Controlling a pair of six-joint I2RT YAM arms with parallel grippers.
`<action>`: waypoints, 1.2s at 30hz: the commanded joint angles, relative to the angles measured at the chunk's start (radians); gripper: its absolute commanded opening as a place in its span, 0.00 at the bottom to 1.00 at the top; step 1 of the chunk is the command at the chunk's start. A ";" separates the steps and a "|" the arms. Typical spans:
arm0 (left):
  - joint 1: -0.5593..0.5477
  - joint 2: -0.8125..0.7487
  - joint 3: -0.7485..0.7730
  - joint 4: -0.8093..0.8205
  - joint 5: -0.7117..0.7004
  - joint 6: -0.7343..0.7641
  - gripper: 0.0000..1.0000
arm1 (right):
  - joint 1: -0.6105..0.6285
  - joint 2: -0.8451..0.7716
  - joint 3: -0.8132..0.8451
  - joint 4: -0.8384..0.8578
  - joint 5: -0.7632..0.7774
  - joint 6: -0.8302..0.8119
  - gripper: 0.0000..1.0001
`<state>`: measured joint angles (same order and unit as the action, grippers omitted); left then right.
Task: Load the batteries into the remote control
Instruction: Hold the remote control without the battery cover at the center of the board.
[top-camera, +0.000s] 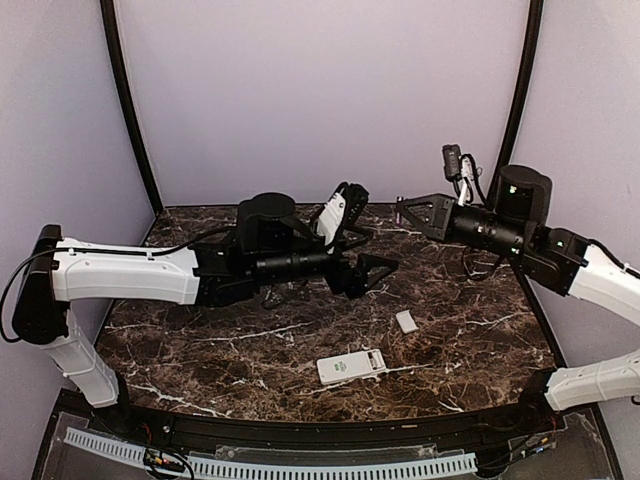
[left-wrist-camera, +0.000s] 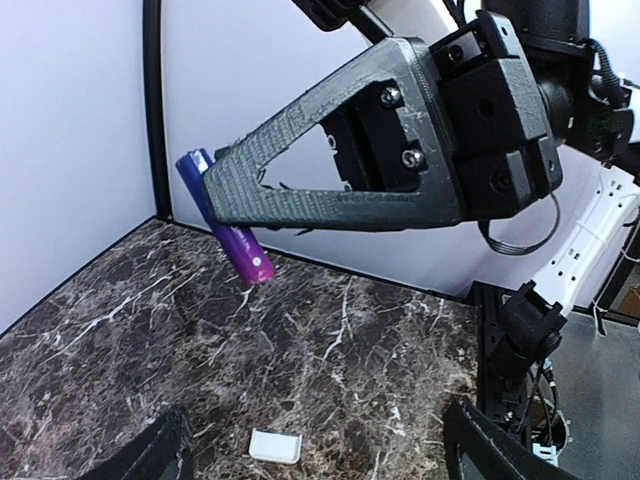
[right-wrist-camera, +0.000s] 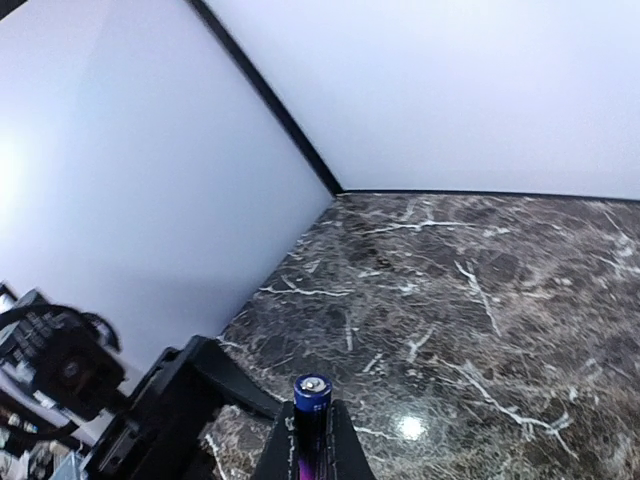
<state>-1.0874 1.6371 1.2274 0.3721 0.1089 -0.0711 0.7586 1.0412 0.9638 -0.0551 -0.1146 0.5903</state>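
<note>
The remote control (top-camera: 352, 366) lies flat on the marble table, white, near the front edge. My right gripper (top-camera: 402, 209) hovers above the back of the table, shut on a slim purple battery (right-wrist-camera: 311, 400) that sticks out past its fingertips. The left wrist view shows that same battery (left-wrist-camera: 226, 232) hanging tilted from the dark right fingers (left-wrist-camera: 330, 170). My left gripper (top-camera: 372, 252) is open just left of the right one, with nothing between its widely spread fingers (left-wrist-camera: 150, 452). No other battery shows.
A small white plastic piece (top-camera: 406, 321) lies on the marble table (top-camera: 220, 350) between the grippers and the remote, and it also shows as the white piece (left-wrist-camera: 275, 445) in the left wrist view. Lilac walls (top-camera: 320, 90) close the back and both sides.
</note>
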 joint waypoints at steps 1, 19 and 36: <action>-0.008 -0.063 -0.073 0.098 0.080 0.017 0.85 | 0.011 -0.105 -0.084 0.244 -0.296 -0.204 0.00; -0.074 -0.099 -0.066 0.057 0.045 0.212 0.83 | 0.012 -0.231 -0.187 0.313 -0.514 -0.598 0.00; -0.087 -0.170 -0.262 -0.271 -0.195 0.171 0.90 | 0.011 -0.132 -0.136 0.041 -0.248 -0.346 0.00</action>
<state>-1.1721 1.5078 1.0626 0.2352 -0.0002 0.1410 0.7647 0.9028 0.8280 0.0532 -0.4484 0.1795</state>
